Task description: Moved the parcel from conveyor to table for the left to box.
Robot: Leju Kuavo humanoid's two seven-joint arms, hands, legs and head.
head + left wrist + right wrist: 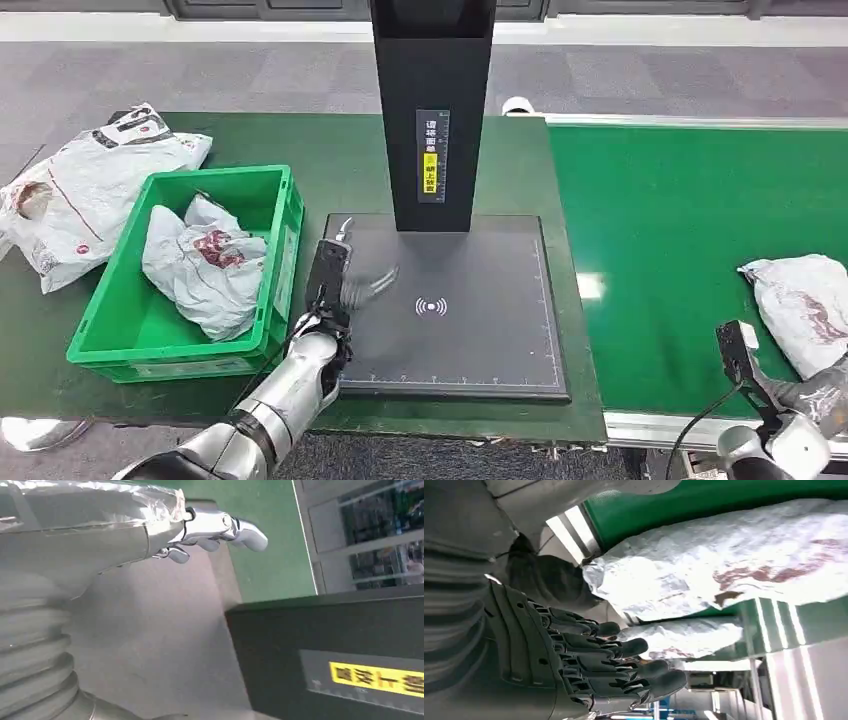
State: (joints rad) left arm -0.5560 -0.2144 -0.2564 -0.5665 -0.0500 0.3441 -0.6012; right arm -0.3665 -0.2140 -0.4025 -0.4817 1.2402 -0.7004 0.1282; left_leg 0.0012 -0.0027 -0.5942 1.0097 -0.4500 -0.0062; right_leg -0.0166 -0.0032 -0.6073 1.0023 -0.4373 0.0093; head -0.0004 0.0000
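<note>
A white plastic parcel with a reddish print lies on the green conveyor at the right. My right hand sits just in front of it at the belt's near edge. In the right wrist view its dark fingers are spread and empty, close beside the parcel. My left hand hovers blurred over the left part of the dark scanner pad. Its silver fingers are stretched out and hold nothing. A green box on the table holds another white parcel.
A black scanner column rises from the back of the pad. A third white parcel lies on the green table left of the box. The conveyor's metal rail runs along its near edge.
</note>
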